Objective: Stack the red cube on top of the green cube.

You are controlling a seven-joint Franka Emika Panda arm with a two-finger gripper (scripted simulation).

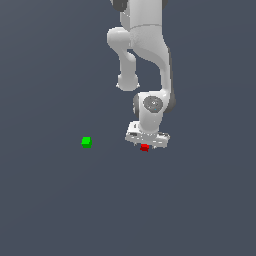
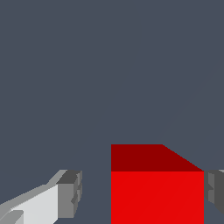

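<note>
Red cube (image 1: pixel 144 147) sits on the dark grey-blue surface (image 1: pixel 45 210), directly below the white arm's (image 1: pixel 150 55) wrist, roughly mid-surface and toward the exterior view's right. Green cube (image 1: pixel 86 142) rests on the same surface, well apart from the red one, toward the exterior view's left; nothing touching it.

Gripper (image 1: pixel 146 145) is lowered over the red cube, its body just above the cube in the exterior view.

Wrist view: red cube (image 2: pixel 157 197) lies between the two fingers (image 2: pixel 70 193). One grey pad stands apart from the cube with a visible strip of surface between them; the opposite pad sits right at the cube's other face, contact not resolvable. Fingers are spread, not clamped on the cube. Cube's upper face shows bright red, its side face darker red. Green cube is not visible in the wrist view.
</note>
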